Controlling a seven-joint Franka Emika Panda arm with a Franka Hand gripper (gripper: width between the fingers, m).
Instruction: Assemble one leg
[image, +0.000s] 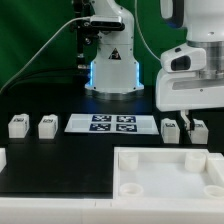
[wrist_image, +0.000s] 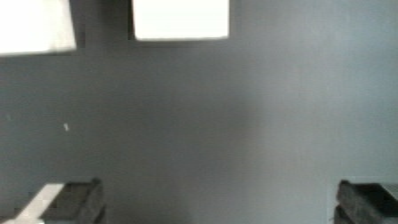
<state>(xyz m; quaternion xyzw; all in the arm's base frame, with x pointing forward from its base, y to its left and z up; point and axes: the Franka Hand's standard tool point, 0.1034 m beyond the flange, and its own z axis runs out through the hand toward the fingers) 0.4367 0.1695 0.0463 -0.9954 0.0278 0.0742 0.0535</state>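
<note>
While the gripper (image: 186, 119) hangs wide open and empty over the bench (image: 60, 150) at the exterior view's middle right, one leg (image: 171, 128) and a second leg (image: 199, 130) stand just beside it, probably so either can be picked.

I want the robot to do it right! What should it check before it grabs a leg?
1. Gripper open: ok, the fingers are wide apart.
2. Nothing stuck between them: ok, only bare table there.
3. A leg lined up between them: not ok, the wrist view shows none there.
4. Legs close by: ok, one leg and another leg sit near the gripper.
5. Low enough to grab: cannot tell.
</note>
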